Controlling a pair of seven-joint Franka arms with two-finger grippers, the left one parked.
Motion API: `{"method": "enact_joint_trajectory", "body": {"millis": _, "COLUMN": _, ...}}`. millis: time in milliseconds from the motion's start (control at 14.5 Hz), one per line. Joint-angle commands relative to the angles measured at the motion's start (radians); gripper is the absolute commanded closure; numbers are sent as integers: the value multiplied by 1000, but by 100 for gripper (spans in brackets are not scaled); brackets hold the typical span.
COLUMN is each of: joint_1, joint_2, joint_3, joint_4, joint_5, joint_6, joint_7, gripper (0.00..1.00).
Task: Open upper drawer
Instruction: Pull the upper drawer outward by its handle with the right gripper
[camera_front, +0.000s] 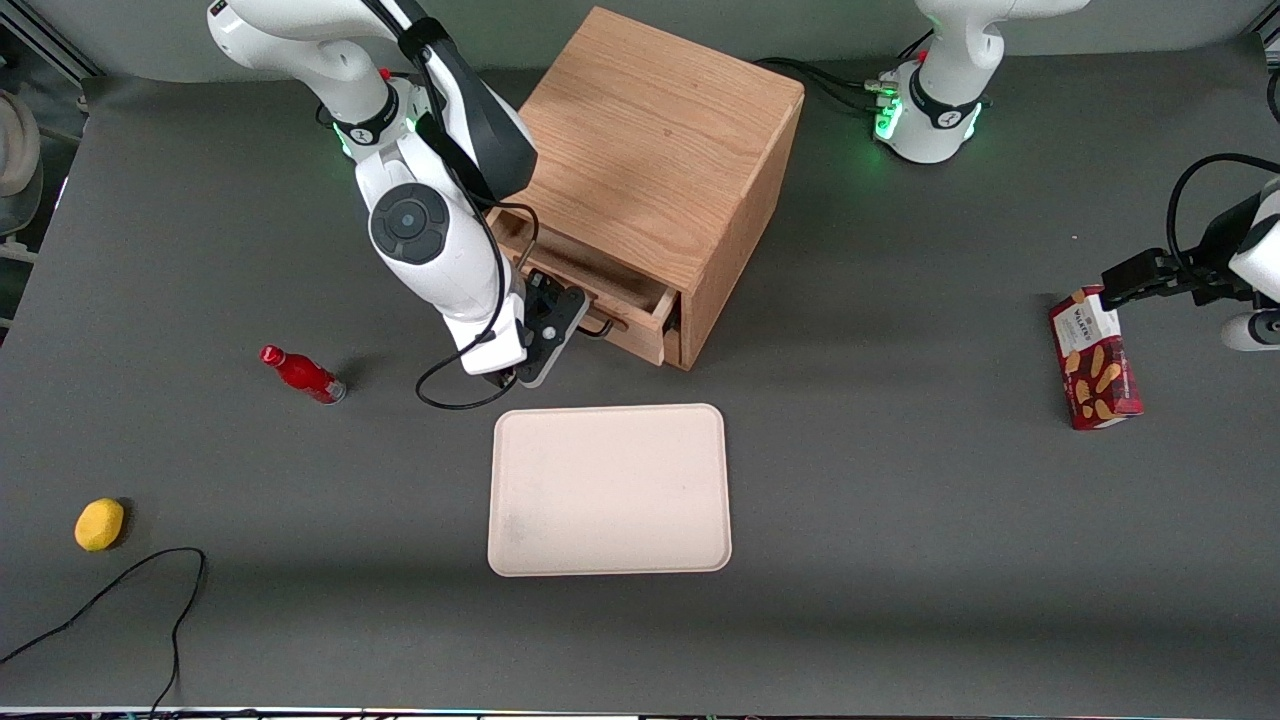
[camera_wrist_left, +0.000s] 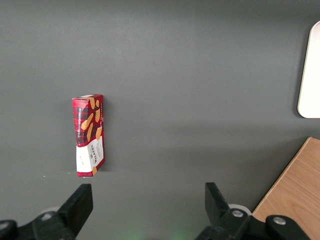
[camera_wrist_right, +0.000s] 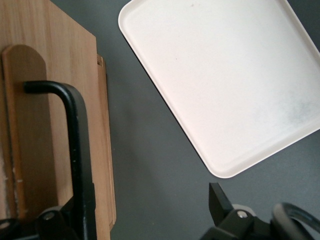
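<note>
Light oak cube cabinet (camera_front: 655, 150), upper centre of front view. Cream rectangular tray (camera_front: 608, 490) below it, centre frame. Oak-front upper drawer (camera_front: 600, 295) stands partly pulled out. Gripper (camera_front: 565, 335) at its long black wire handle (camera_wrist_right: 75, 150), fingers spread wide, one alongside the handle.

Even, fairly bright overhead light falls on the matte dark grey table (camera_front: 900, 560), laying soft shadows beside the light oak cube cabinet (camera_front: 660, 150) and under the black two-finger gripper (camera_front: 545, 340), with no glare on the nearby cream plastic tray (camera_wrist_right: 225, 85) and mild softness at close range.
</note>
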Motion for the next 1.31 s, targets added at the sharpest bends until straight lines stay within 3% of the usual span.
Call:
{"method": "enact_joint_trajectory", "body": {"millis": 0, "joint_1": -22, "joint_2": 35, "joint_3": 0, "joint_4": 41, "joint_5": 9, "joint_6": 2, "joint_7": -38, "gripper": 0}}
{"method": "enact_joint_trajectory", "body": {"millis": 1238, "joint_1": -98, "joint_2": 103, "joint_3": 0, "joint_4": 152, "joint_5": 10, "joint_6": -11, "joint_7": -90, "gripper": 0}}
